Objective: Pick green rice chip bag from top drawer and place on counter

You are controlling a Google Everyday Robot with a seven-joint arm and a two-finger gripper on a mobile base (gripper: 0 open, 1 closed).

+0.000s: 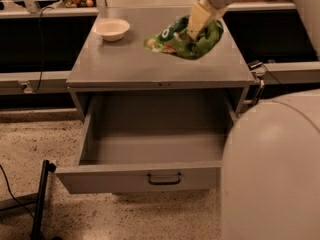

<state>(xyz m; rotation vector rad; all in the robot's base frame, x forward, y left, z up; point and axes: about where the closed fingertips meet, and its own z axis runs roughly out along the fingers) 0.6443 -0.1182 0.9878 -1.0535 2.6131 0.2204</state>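
Note:
The green rice chip bag (182, 40) hangs in my gripper (199, 23) above the right half of the counter (125, 66). The gripper's pale fingers (198, 19) are shut on the bag's upper right part, and the bag droops to the left. The arm comes down from the top right. The top drawer (150, 154) stands pulled out below the counter; its inside shows nothing in it, and the dark bar handle (164, 179) sits at the centre of its front panel.
A white bowl (112, 29) stands on the counter's back left. A large pale part of the robot (272, 169) fills the lower right. A black stand leg (40, 199) is on the floor at the left. A dark shelf runs behind the cabinet.

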